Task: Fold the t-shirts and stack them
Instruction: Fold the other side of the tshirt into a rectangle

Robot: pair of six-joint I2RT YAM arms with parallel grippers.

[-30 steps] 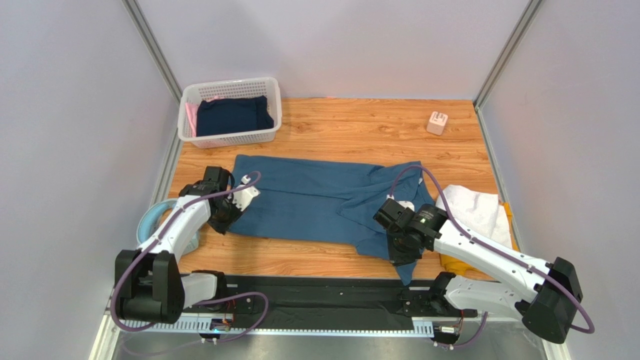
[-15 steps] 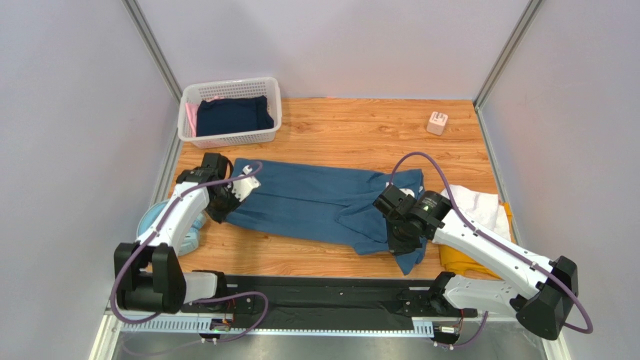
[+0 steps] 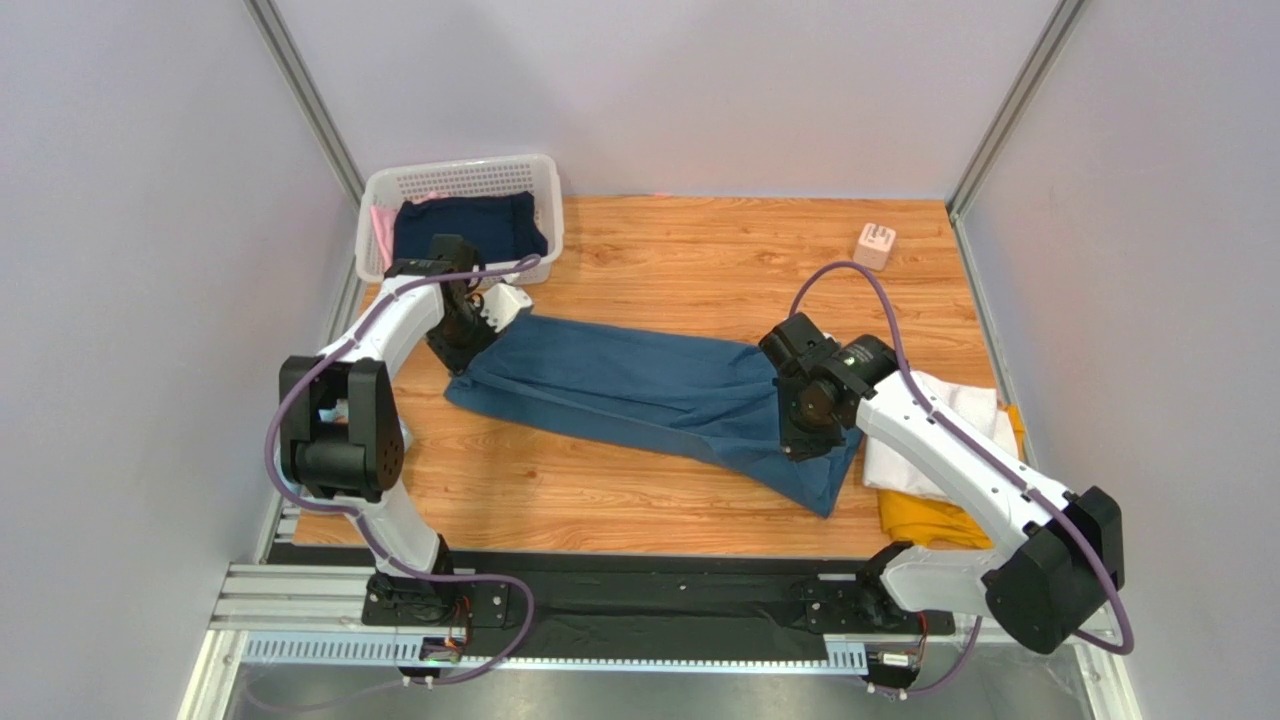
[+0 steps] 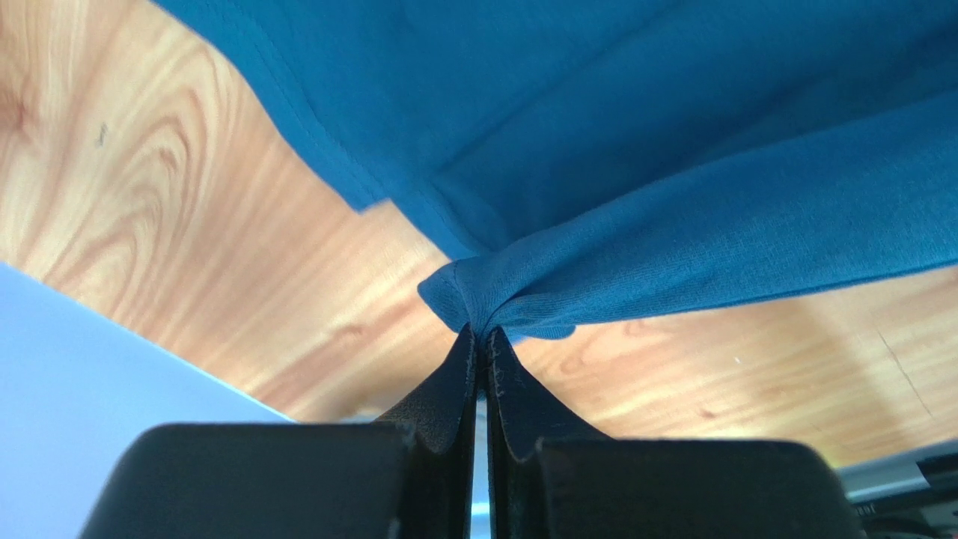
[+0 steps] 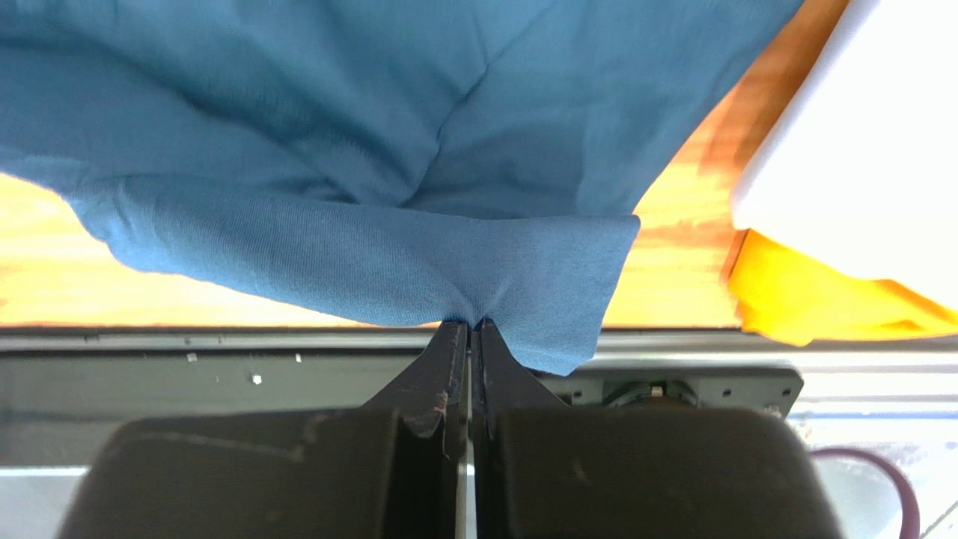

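The teal-blue t-shirt (image 3: pixel 646 387) hangs stretched in a long band between both arms above the wooden table. My left gripper (image 3: pixel 478 318) is shut on its left end, near the basket; in the left wrist view the fingertips (image 4: pixel 480 334) pinch a bunched fold of the blue cloth (image 4: pixel 675 146). My right gripper (image 3: pixel 812 423) is shut on the right end, and a lower corner of the shirt droops below it. In the right wrist view the fingertips (image 5: pixel 471 326) clamp the blue hem (image 5: pixel 371 258). A folded white t-shirt (image 3: pixel 950 435) lies on a mustard-yellow one (image 3: pixel 935 518) at the right.
A white lattice basket (image 3: pixel 458 275) holding dark navy and pink cloth stands at the back left, close to the left gripper. A small pale cube (image 3: pixel 875 245) sits at the back right. Grey walls close in both sides. A black rail (image 3: pixel 631 593) runs along the near edge.
Both grippers have lifted and carried the teal shirt away from the near edge toward the back. The left arm swung up toward the basket, and the shirt has narrowed into a stretched band.
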